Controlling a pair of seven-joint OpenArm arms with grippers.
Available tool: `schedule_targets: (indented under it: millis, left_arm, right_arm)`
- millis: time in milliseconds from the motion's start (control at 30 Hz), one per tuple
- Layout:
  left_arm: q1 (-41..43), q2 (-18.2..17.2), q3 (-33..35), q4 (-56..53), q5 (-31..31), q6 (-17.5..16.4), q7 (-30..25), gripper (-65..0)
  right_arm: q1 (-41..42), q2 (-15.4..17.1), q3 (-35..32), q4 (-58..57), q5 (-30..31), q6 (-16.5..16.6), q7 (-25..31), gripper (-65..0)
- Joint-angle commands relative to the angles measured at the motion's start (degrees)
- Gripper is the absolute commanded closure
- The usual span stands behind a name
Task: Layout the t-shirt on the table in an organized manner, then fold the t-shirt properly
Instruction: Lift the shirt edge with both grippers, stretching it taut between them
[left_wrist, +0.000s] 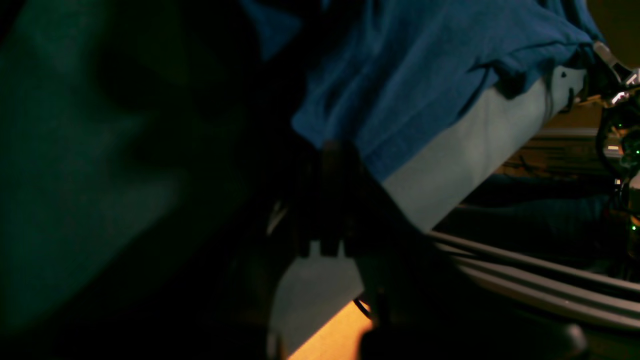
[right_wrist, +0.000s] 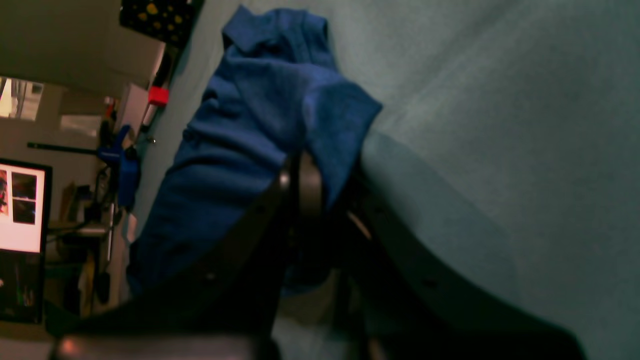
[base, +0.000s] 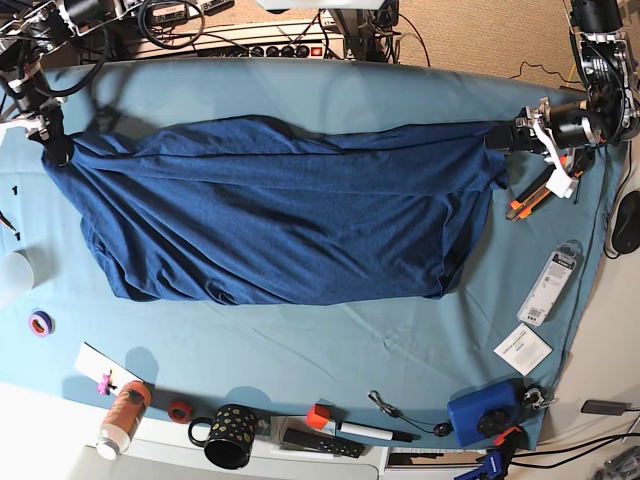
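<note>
We see from the base view a wide table (base: 330, 350) covered with a smooth light teal cloth that has some faint creases. Its near edge has a white rim, and there small things stand in a row: a black mug with yellow dots (base: 228, 435), an orange bottle (base: 120, 417), a marker (base: 375, 433) and a blue box (base: 480, 414). Two rolls of tape (base: 40, 323) lie near the left side, and a white card (base: 522, 349) and a flat packet (base: 551, 284) lie near the right side. Behind the far edge there are cables and a power strip (base: 270, 47) on a beige floor.

The t-shirt (base: 280, 225) is dark navy blue, soft and heathered, with no print. It is stretched across the middle of the table as a long wide shape, with folds along its upper edge and a more even lower edge.

The left gripper (base: 510, 136) is at the right end of the shirt, closed on the cloth there. The right gripper (base: 55, 150) is at the left end; in the right wrist view its dark fingers (right_wrist: 305, 185) are clamped on a bunch of blue fabric.

In front of the shirt the teal cloth is bare until the row of small things. The band behind the shirt is narrower. An orange and black utility knife lies just beside the left gripper.
</note>
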Motion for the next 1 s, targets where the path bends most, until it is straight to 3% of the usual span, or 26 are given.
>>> schedule_targets:
  millis: [0, 333, 600, 967]
  left_arm:
    - [0.2, -1.1, -0.3, 0.8, -0.5, 0.2, 0.6, 0.0]
    - [3.5, -3.2, -1.2, 0.8, -5.5, -1.6, 3.3, 0.0]
    - [5.0, -3.5, -9.9, 0.8, -10.6, -2.8, 4.8, 0.0]
    - [10.8, -5.0, -11.9, 0.8, -11.7, -3.3, 4.8, 0.0]
  right_arm:
    - [-0.2, 1.8, 0.1, 0.8, 1.7, 0.1, 1.0, 0.0]
    - [-4.8, 2.2, 0.2, 0.8, 6.4, 0.2, 1.0, 0.0]
    - [-7.0, 2.3, 0.2, 0.8, 6.8, 0.2, 1.0, 0.0]
    - [-8.7, 5.5, 0.2, 0.8, 8.5, 0.2, 1.0, 0.0]
